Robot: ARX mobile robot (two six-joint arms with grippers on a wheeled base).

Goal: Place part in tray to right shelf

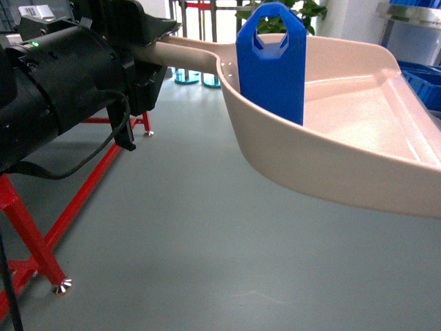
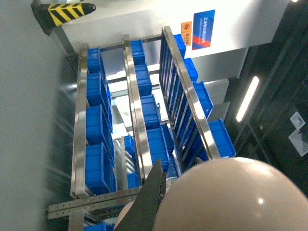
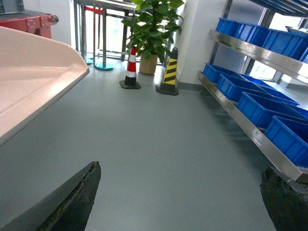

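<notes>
Grey floor (image 1: 179,234) beneath part-laden tray (image 1: 331,165)

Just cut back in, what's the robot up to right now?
The left arm holds the tray by its handle, raised above the floor, with the blue part standing upright inside it. The right gripper is open and empty, fingers spread over the floor. Shelving with blue crates runs along the right.

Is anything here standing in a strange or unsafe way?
Yes. The blue part stands upright on its narrow end inside the tray, near the handle side, rather than lying flat, so it might tip over.
</notes>
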